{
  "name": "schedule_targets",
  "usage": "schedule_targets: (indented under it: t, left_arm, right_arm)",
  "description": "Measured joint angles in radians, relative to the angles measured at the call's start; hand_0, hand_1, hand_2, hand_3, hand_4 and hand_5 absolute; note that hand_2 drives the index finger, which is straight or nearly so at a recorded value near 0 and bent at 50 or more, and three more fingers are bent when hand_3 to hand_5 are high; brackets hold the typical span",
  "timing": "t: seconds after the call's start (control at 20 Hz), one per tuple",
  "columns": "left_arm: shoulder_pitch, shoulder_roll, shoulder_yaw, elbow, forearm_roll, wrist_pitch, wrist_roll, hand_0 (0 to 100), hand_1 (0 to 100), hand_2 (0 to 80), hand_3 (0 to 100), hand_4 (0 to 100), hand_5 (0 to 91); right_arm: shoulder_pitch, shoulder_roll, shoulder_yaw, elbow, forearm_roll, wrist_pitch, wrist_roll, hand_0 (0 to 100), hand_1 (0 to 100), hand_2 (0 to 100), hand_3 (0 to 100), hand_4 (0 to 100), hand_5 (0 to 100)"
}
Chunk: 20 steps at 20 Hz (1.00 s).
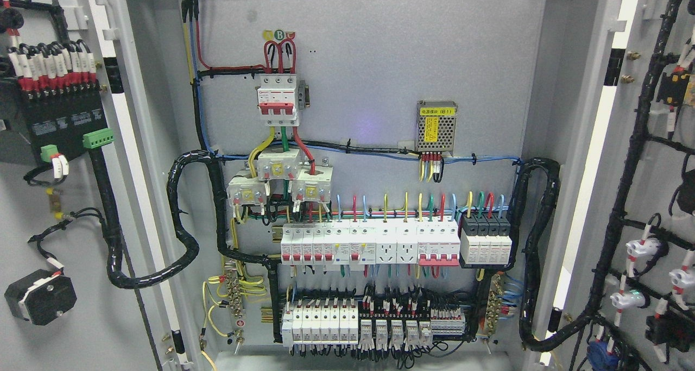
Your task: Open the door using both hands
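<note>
Neither of your hands shows in the head view, so the state of their fingers cannot be told. Both doors stand swung wide: the left door carries a black terminal block, the right door black cable looms. Between them, the cabinet backplate holds a main breaker above breaker rows.
</note>
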<state>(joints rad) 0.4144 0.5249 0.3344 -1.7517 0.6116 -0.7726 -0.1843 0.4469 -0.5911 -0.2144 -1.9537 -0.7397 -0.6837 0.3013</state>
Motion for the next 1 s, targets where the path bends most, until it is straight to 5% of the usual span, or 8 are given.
schedule_targets:
  t: [1.0]
  left_arm:
    - [-0.160, 0.032, 0.037, 0.229, 0.007, 0.000, -0.001, 0, 0, 0.0, 0, 3, 0.0]
  right_arm:
    - [0.020, 0.022, -0.025, 0.003, -0.033, -0.011, -0.001, 11, 0, 0, 0, 0, 0]
